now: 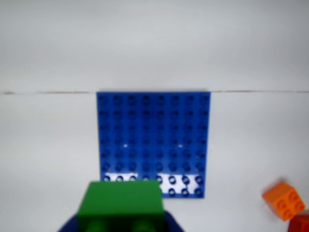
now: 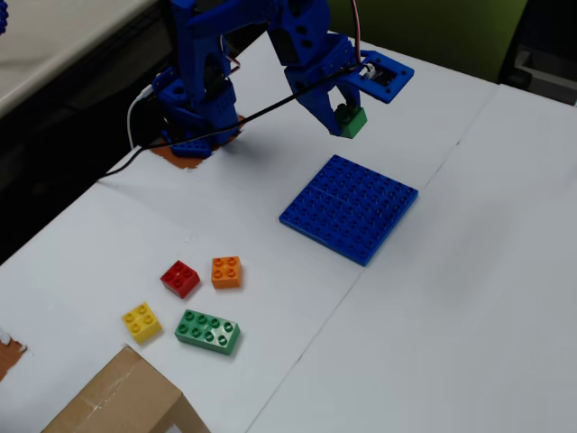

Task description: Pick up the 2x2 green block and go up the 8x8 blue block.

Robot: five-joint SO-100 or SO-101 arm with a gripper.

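While the blue arm leans over the white table, its gripper pinches the 2x2 green block between its two fingers, up in the air. The block hangs above the table just past the far edge of the 8x8 blue block, not touching it. It is square, so it has no long side. It looks a bit tipped in the fixed view, and I cannot tell which way its bumps face there.

The wrist view shows the green block low down, cut off by the bottom edge, and blurry. It covers part of the near edge of the blue plate, which lies flat with its bumps up.

Well away from the blue plate, toward the near left in the fixed view, sit a red brick, an orange brick, a yellow brick and a long green brick. A cardboard box is cut off at the bottom.
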